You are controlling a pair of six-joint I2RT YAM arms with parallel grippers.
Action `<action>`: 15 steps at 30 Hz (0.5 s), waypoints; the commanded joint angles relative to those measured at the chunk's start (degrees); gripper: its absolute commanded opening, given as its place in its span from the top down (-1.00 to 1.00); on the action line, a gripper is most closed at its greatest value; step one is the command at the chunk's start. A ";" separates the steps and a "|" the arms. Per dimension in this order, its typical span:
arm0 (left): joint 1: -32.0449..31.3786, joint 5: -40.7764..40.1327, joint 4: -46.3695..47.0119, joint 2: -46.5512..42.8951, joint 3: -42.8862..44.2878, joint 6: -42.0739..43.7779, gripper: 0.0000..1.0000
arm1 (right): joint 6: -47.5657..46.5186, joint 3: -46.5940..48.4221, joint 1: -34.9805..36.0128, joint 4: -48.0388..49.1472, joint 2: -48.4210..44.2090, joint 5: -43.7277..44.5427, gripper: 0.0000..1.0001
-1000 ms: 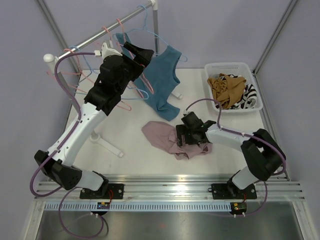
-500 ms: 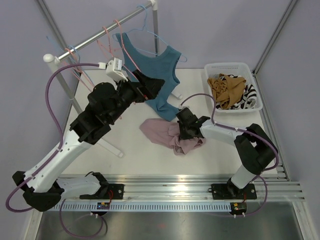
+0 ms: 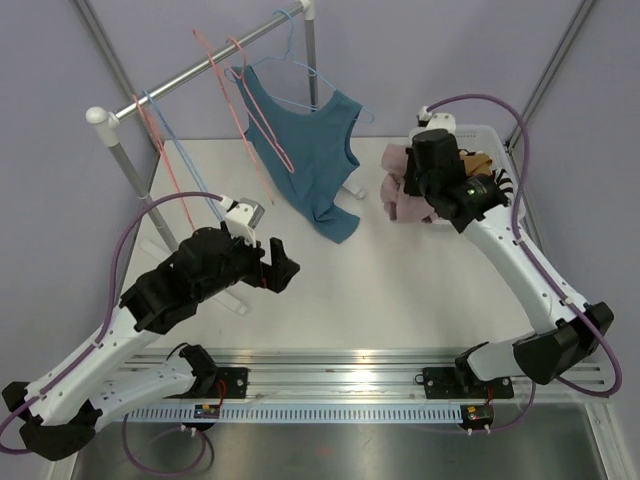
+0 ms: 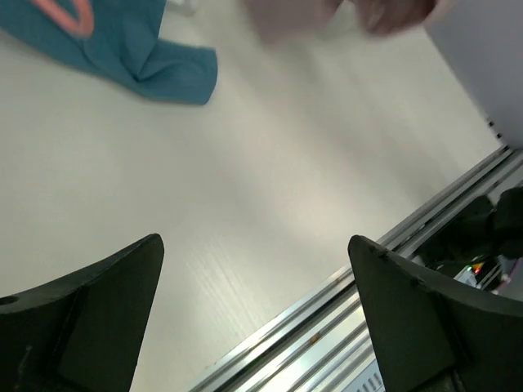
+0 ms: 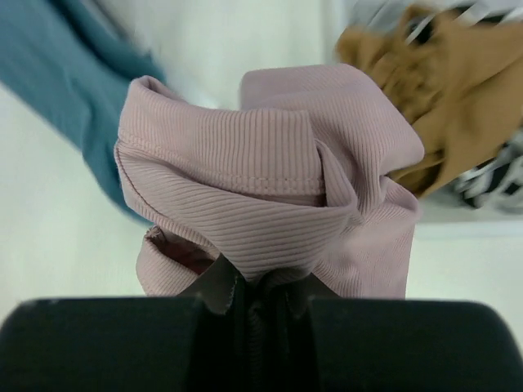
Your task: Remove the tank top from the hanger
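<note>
Right gripper is pinched tight on the bunched pink ribbed tank top. It has risen off the table since a second ago, and the white plastic basket now sits just beyond it. Left gripper has come down but is still high, jaws wide, empty; a teal tank top hangs ahead, slightly right.

One rack, about five hangers; thin wires, count unsure. One teal top, one pink top. One basket holding two more garments.
</note>
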 commanded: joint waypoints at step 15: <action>-0.61 -7.02 -6.18 -17.16 -9.48 3.87 -0.98 | -14.80 43.54 -21.54 -7.05 23.88 1.44 1.00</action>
